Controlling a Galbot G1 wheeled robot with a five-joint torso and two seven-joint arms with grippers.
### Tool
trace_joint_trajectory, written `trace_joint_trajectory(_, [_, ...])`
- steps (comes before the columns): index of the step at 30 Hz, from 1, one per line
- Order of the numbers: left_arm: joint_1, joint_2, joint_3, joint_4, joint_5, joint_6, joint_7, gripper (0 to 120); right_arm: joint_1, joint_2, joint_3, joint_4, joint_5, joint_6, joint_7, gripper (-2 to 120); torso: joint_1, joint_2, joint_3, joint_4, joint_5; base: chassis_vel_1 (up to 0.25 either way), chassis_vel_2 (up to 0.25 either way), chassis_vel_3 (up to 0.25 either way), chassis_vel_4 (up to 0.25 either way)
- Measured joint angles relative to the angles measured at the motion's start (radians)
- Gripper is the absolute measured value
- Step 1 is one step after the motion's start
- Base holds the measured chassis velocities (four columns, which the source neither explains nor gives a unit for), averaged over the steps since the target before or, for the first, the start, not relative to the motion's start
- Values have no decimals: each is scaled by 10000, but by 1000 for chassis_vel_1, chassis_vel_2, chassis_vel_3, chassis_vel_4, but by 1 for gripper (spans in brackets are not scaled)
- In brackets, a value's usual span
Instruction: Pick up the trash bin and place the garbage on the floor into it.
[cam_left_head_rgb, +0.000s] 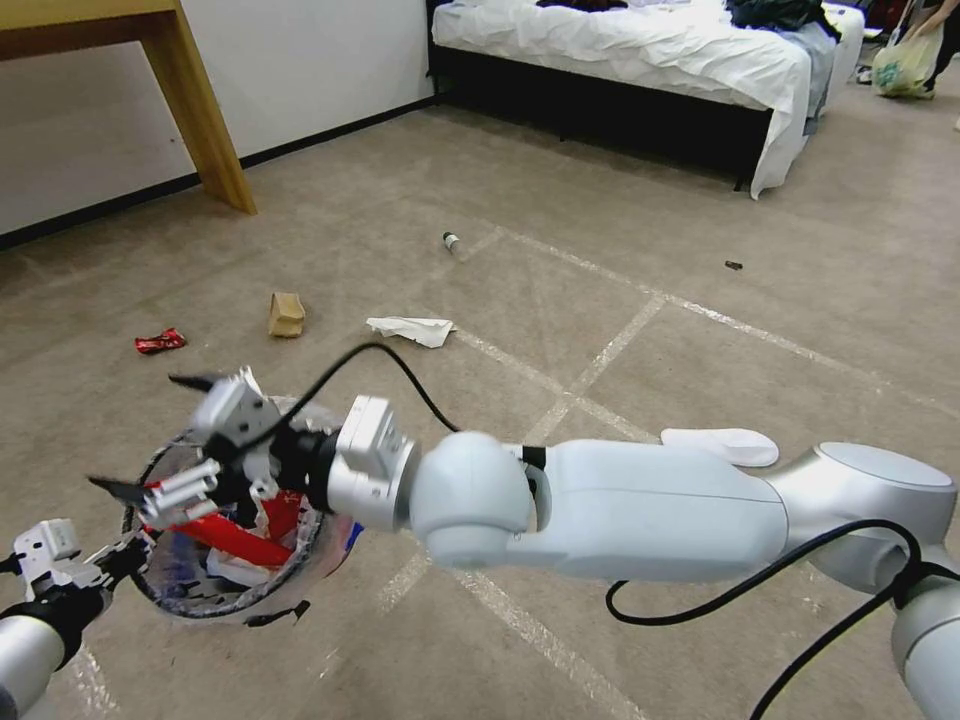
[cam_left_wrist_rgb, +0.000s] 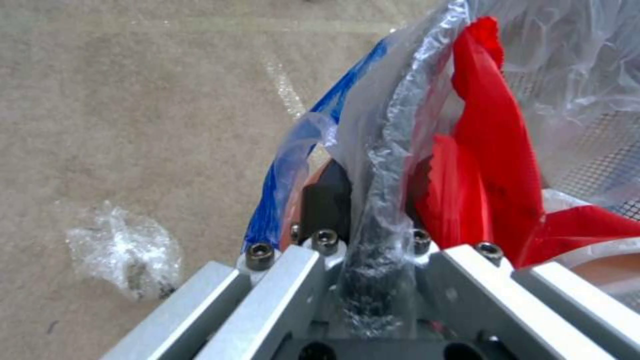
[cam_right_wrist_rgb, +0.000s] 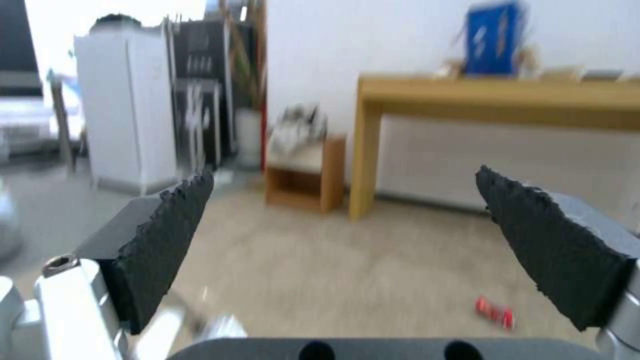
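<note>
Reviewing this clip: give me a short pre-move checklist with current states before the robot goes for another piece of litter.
1. Left gripper clamped on the trash bin rim: ok.
2. Right gripper open and empty over the bin: ok.
3. Earlier garbage inside the bin, red wrapper visible: ok.
4. Litter left on the floor: white tissue, tan packet, red can, small bottle: not ok.
5. Bin liner intact: cannot tell.
</note>
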Motion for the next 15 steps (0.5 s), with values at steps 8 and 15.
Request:
trace_joint_trajectory(8, [63,14,-108,99,143,1,21,1,-731,-1265,1835,-331,134,1070,-81,100,0,0,0,-1,0,0,0,0,0])
trace_joint_trajectory(15, [145,58,-224,109,168,0,43,1,-1718,-2107,3925,-735,-120,1521,-228,100,0,-1,0,1,3,0,0,0,0])
